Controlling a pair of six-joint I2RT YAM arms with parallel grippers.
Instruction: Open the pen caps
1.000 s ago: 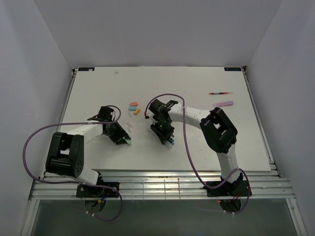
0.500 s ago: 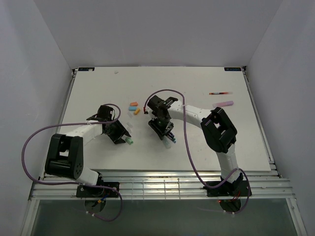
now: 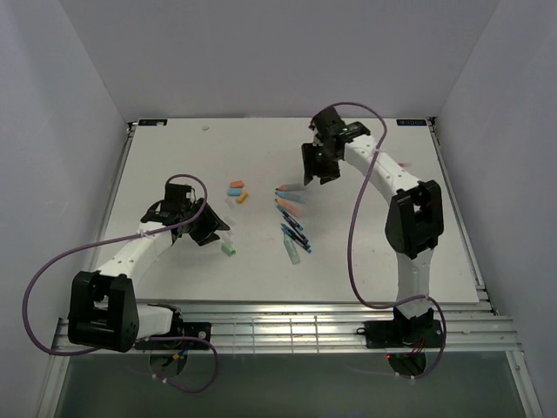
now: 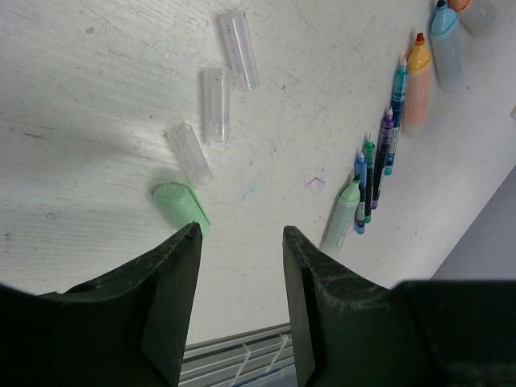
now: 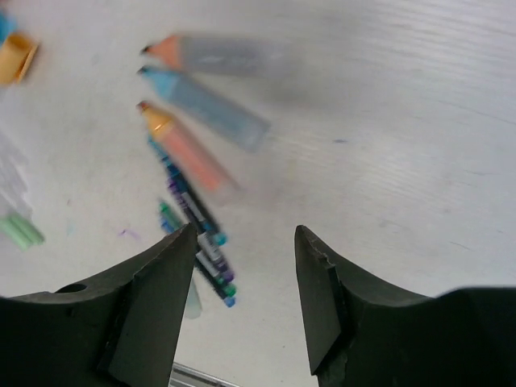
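Several uncapped pens lie in a row mid-table: three thick highlighters (image 3: 290,198), thin pens (image 3: 294,232) and a pale green highlighter (image 4: 340,226). A loose green pen cap (image 3: 229,249) lies left of them, just beyond my left gripper (image 3: 209,229), which is open and empty. In the left wrist view that green cap (image 4: 181,205) sits by the left fingertip, with three clear caps (image 4: 214,105) beyond it. My right gripper (image 3: 318,165) hangs open and empty above the far end of the row. The right wrist view shows the orange highlighter (image 5: 189,153) and blue highlighter (image 5: 205,105), blurred.
Orange and blue loose caps (image 3: 235,187) and a yellow-orange cap (image 3: 242,198) lie left of the row's far end. The table's metal front rail (image 3: 278,326) runs along the near edge. White walls enclose the table on three sides.
Both grippers opened. The right arm swung from mid-table to the far end of the pen row, leaving several pens behind. The left gripper rose, leaving the green cap on the table.
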